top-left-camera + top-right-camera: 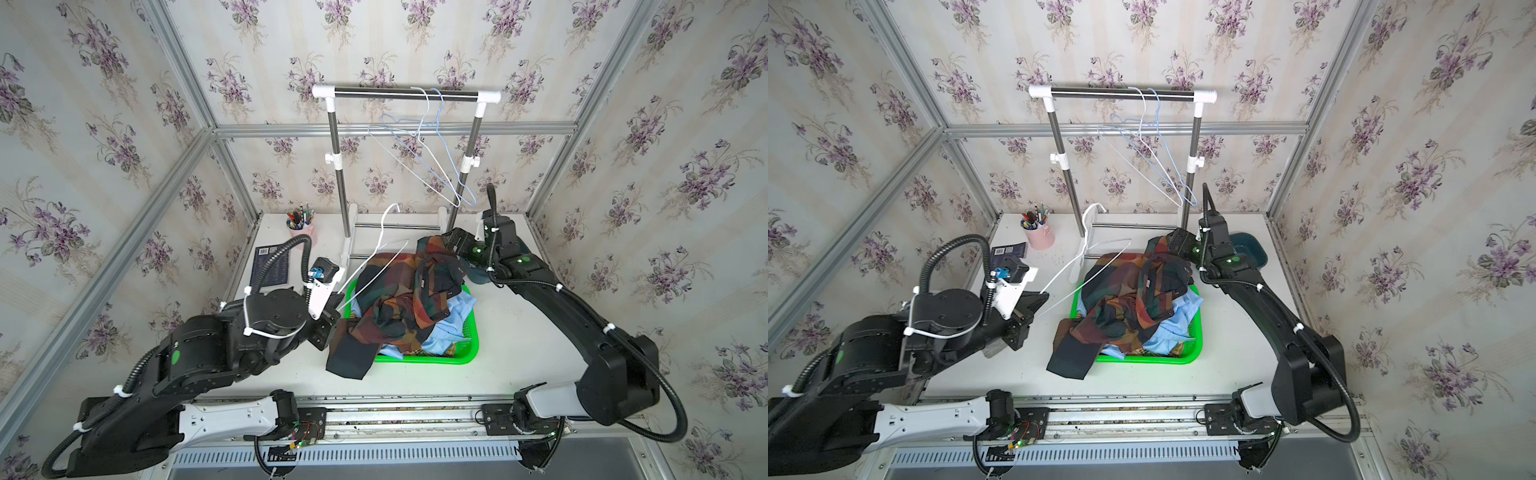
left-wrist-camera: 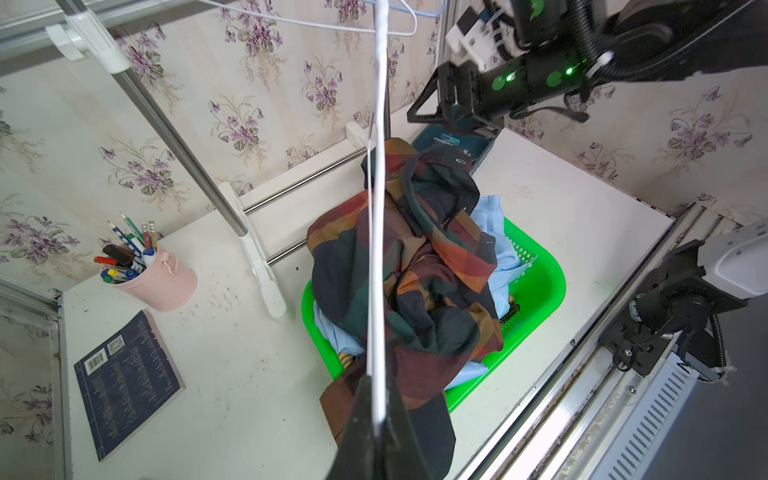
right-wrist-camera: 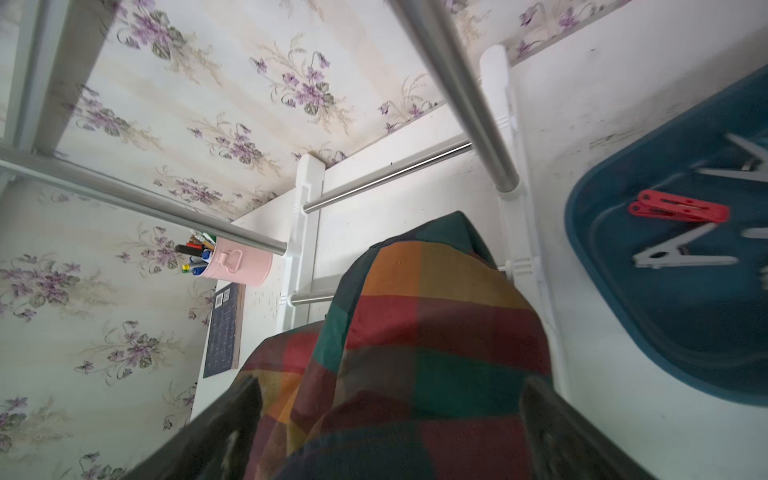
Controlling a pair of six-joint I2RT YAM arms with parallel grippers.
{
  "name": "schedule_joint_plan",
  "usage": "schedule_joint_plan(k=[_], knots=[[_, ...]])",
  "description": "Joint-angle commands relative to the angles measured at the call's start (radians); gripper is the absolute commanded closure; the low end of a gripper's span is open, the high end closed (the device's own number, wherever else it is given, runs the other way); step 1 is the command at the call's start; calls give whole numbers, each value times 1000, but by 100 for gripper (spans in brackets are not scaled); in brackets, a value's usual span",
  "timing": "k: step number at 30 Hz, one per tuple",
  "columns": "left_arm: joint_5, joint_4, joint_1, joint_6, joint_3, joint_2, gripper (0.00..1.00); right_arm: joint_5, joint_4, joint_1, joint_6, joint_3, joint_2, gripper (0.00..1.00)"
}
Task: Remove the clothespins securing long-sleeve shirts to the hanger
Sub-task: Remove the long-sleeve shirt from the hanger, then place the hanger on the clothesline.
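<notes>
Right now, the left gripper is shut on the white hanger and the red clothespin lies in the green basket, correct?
No: the red clothespin lies in the dark blue tray, not the green basket, as the right wrist view shows. The left gripper is shut on the white hanger.

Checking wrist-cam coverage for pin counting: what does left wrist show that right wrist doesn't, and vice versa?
Left wrist only: green basket, light blue shirt, white hanger clamped in the shut left tool.
Right wrist only: red clothespin and grey clothespins lying in the blue tray.
Both: dark plaid shirt, that tray, pink pen cup, book, rack base.
</notes>
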State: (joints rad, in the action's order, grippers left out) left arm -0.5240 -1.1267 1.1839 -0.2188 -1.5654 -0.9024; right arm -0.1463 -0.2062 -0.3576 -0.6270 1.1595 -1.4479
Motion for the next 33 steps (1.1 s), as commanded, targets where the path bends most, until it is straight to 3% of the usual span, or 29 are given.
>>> schedule_joint_plan(k=[1, 4, 7, 8, 11, 20, 28, 33], knots=[[-83, -60, -3, 21, -64, -3, 100, -37, 76, -33, 31, 21, -57, 6], [-181, -10, -9, 35, -104, -35, 100, -62, 70, -47, -8, -8, -81, 25], [-199, 61, -67, 67, -175, -126, 100, -95, 136, -91, -62, -119, -15, 56], [-181, 73, -107, 75, -212, -169, 100, -91, 146, -112, -76, -154, 23, 71], [-116, 142, -209, 98, -289, -265, 100, -95, 175, -157, -124, -257, 149, 100], [-1, 243, -409, 149, -511, -507, 100, -139, 151, -285, -223, -420, 370, 100], [95, 283, -570, 134, -683, -697, 100, -100, 199, -453, -277, -518, 380, 100], [149, 297, -646, 125, -779, -795, 100, -106, 250, -458, -314, -581, 380, 100]])
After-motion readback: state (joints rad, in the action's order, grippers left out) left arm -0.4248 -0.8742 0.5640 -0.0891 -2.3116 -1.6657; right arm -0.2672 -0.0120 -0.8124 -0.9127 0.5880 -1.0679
